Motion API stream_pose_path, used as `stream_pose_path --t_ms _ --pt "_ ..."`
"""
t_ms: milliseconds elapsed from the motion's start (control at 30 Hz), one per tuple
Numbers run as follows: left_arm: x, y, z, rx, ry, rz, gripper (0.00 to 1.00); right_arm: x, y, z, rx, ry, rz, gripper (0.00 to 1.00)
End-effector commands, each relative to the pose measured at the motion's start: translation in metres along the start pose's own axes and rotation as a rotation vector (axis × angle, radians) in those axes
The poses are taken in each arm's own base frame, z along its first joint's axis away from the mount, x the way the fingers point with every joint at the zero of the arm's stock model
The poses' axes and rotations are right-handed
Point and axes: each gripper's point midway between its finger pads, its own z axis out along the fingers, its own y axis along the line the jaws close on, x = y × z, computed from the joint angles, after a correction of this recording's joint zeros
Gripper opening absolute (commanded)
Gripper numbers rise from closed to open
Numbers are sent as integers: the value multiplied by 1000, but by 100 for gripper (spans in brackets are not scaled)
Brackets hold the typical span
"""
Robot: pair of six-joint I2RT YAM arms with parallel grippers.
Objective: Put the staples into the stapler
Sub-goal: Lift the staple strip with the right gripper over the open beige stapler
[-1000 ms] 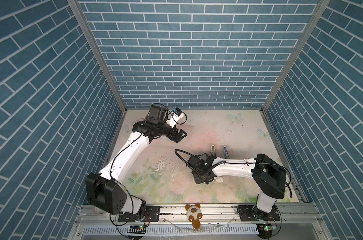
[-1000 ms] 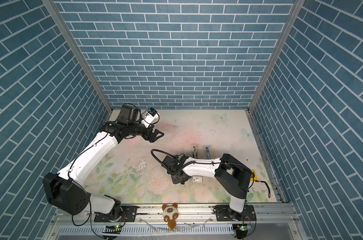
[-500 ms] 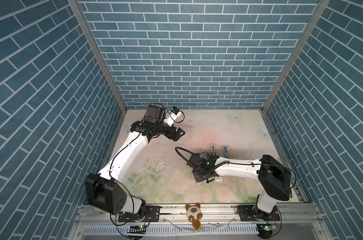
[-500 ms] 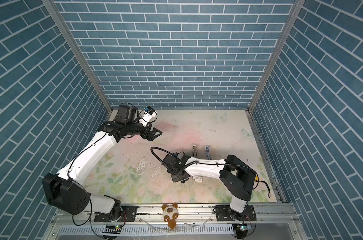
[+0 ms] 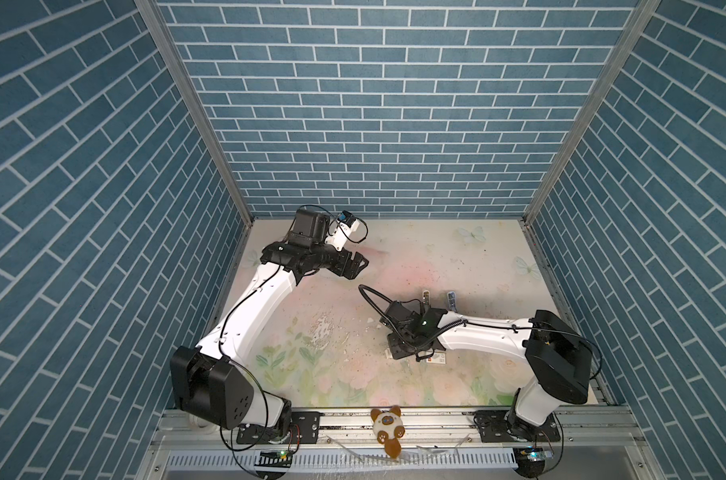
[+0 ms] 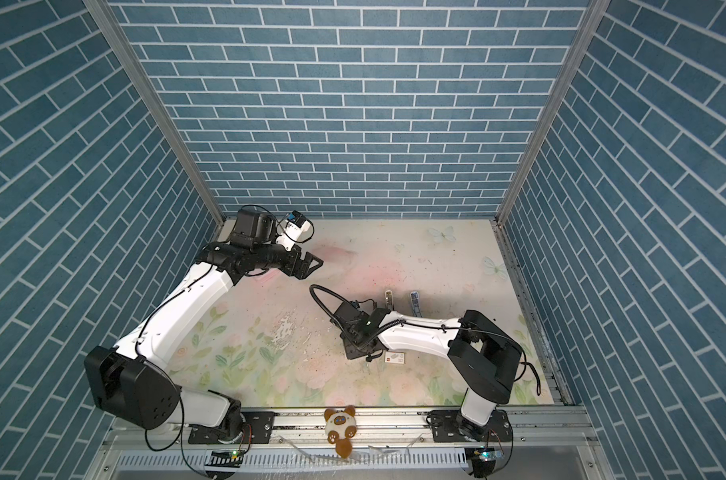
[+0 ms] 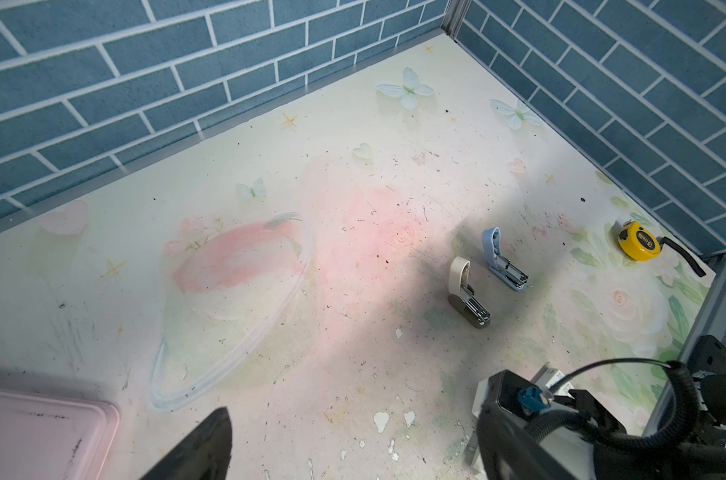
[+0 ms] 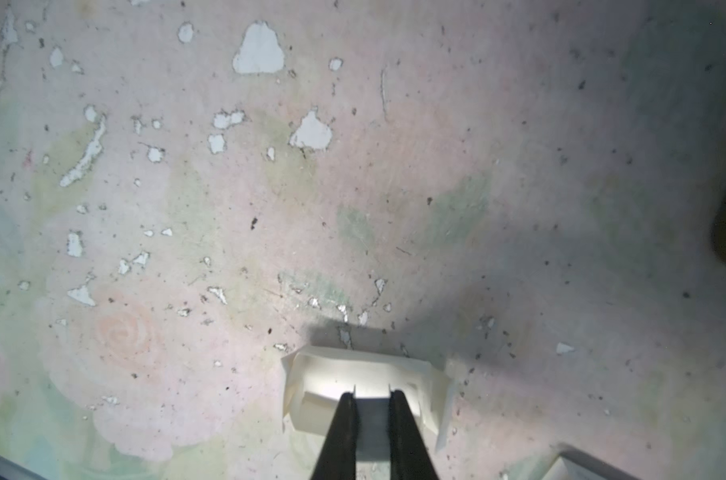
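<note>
Right wrist view: right end effector (image 8: 371, 397) still pinches staples (image 8: 371, 417); left end effector (image 5: 358, 266), spread, edged leftward.

Quick headcount: two staplers, the cream stapler (image 7: 466, 286) and the blue stapler (image 7: 503, 262). One yellow tape measure (image 7: 639, 243). One white card tray (image 8: 353, 374) and one white sleeve (image 6: 395, 357) with a red mark. One pink board (image 7: 41, 432). One plush toy (image 6: 339, 426). Two arms, the left arm (image 5: 266, 303) and the right arm (image 5: 490, 334).
</note>
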Motion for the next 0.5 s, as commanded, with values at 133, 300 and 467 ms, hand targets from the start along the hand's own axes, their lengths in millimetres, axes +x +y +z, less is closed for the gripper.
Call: stream_pose_path --t_ms 133,300,467 --pt "8 4 4 -7 -4 -25 93 -7 9 -15 -87 -27 16 3" --pt "3 6 2 -26 -13 -14 93 -20 4 -24 -94 -88 -4 3" --pt "3 10 -1 -51 -11 8 93 -42 -15 -29 -70 -197 -16 3"
